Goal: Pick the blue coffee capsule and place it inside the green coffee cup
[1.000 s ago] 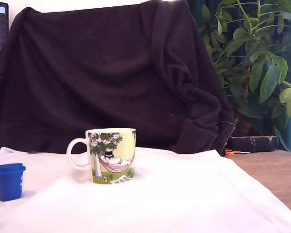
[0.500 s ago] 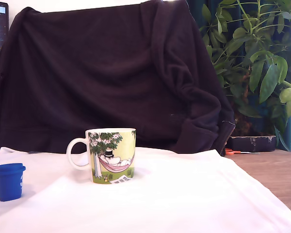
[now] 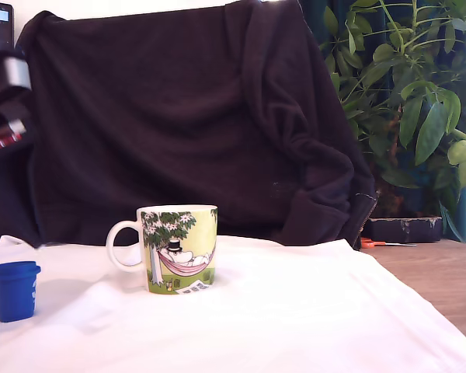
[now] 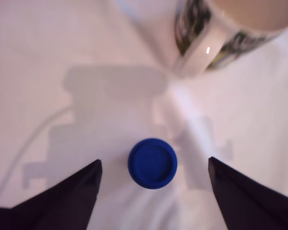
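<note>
Above the white-clothed desk [image 3: 295, 311], jaws spread wide astride the blue coffee capsule [image 4: 152, 163], seemingly poised to descend; green coffee cup [image 3: 178, 249] nearby.

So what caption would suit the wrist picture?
Open jaws hang above the blue coffee capsule on white cloth, the green coffee cup standing apart.

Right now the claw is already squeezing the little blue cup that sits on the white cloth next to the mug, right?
Not quite. The wrist view shows the gripper open, its fingers apart on either side of the blue capsule without touching it. The rest holds: it sits on the white cloth near the mug.
</note>
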Robot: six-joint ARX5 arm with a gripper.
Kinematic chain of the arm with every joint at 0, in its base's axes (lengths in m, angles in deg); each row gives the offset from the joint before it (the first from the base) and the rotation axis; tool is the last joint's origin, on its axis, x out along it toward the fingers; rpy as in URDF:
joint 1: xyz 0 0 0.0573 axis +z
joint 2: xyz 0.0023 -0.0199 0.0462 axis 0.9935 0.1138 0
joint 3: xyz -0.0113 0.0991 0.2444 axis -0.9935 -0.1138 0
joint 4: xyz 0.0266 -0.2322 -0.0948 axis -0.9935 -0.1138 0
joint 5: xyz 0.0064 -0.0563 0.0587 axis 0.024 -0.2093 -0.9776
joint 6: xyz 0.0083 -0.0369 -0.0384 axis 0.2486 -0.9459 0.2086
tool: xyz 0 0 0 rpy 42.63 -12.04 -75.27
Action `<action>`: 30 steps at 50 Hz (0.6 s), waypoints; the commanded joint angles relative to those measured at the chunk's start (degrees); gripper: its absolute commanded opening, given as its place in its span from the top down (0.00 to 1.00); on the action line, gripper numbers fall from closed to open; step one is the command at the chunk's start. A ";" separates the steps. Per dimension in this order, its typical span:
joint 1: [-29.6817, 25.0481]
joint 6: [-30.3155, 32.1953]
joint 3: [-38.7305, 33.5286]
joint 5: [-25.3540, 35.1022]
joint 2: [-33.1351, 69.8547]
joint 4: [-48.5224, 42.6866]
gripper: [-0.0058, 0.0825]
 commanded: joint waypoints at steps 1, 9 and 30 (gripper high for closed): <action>-0.74 0.26 -0.35 -1.22 1.33 1.25 0.20; -0.83 0.31 -0.35 -2.45 4.98 1.97 0.20; -1.79 0.31 -0.35 -1.95 7.67 2.60 0.60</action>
